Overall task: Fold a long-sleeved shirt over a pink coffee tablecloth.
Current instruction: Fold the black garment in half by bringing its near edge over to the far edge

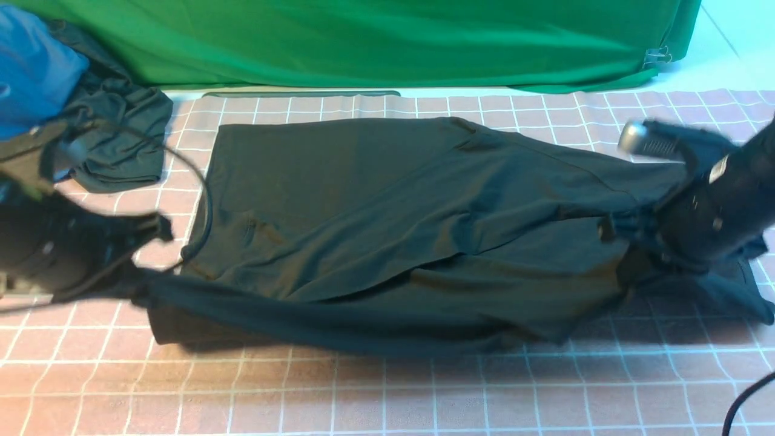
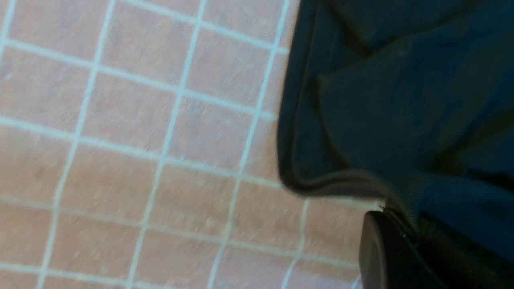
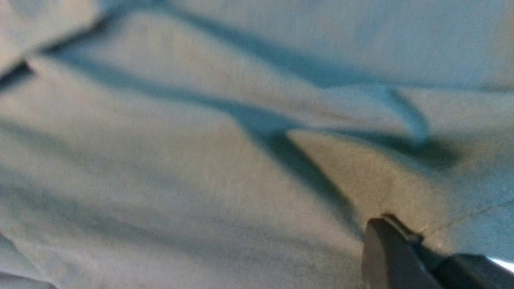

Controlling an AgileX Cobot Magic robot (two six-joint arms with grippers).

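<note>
Item 1, the long-sleeved shirt [image 1: 393,230]: black, spread crosswise and partly folded lengthwise, with one layer doubled over its middle and no lettering showing. Item 2, the pink coffee tablecloth [image 1: 424,387]: pinkish-tan with a white grid, lying flat under the shirt and showing on every side of it, widest on the shirt's near side. Item 3, the left gripper [image 1: 142,287]: at the shirt's near-left corner, jaws closed tight on the shirt's hem. The left wrist view shows the stitched edge running into one dark jaw, and a taut band of cloth runs from the grip along the shirt's near edge. Item 4, the right gripper [image 1: 623,233]: at the shirt's right end, blurred, jaws pinched on a bunch of shirt cloth that is gathered and drawn up to them. The right wrist view shows both jaw tips, pressed against creased fabric. Item 5, a dark grey-green garment [image 1: 121,139]: crumpled, just beyond the shirt's far-left corner and apart from it. Item 6, a blue garment [image 1: 30,72]: farther left of the shirt, touching the grey-green one. Item 7, a green cloth [image 1: 363,42]: draped beyond the shirt's far edge.
</note>
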